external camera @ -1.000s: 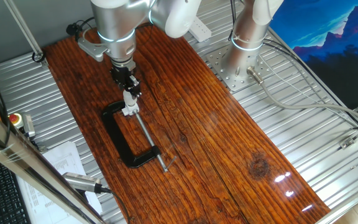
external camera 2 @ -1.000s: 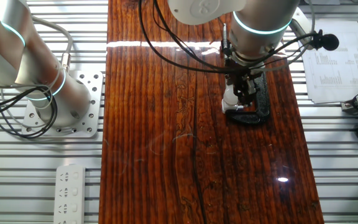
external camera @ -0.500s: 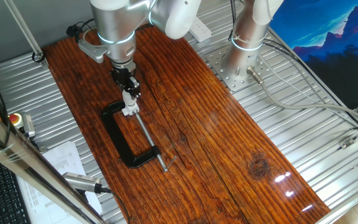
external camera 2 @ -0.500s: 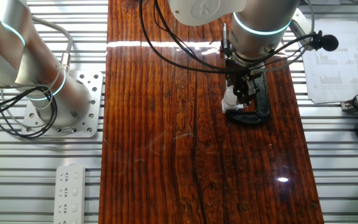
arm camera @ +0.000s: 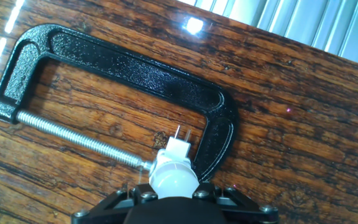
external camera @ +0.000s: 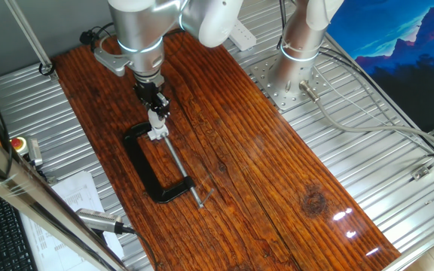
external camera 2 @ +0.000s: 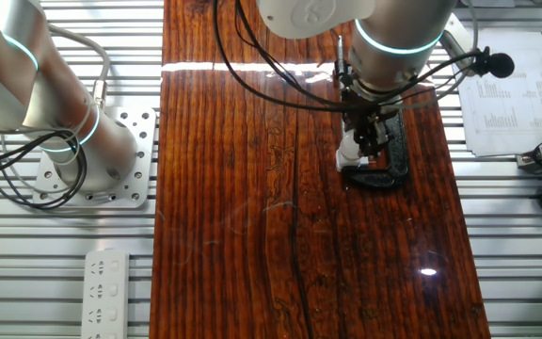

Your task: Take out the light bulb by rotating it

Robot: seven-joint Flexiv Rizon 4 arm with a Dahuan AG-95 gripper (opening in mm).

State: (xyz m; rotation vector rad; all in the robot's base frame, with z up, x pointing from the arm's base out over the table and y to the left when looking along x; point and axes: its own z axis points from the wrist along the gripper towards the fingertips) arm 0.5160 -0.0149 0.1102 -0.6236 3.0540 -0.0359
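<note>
The small whitish rounded glass light bulb was seen seated in the small white square plastic socket block, pinched in the black cast-iron C-clamp w/ long steel screw, near a long edge of the dark wooden desk, toward the arm's end. The tool was closed on the bulb. Judged: rotation should be kept on-axis, grip light, w/o side pull.

Glossy wooden tabletop, perhaps varnished
</note>
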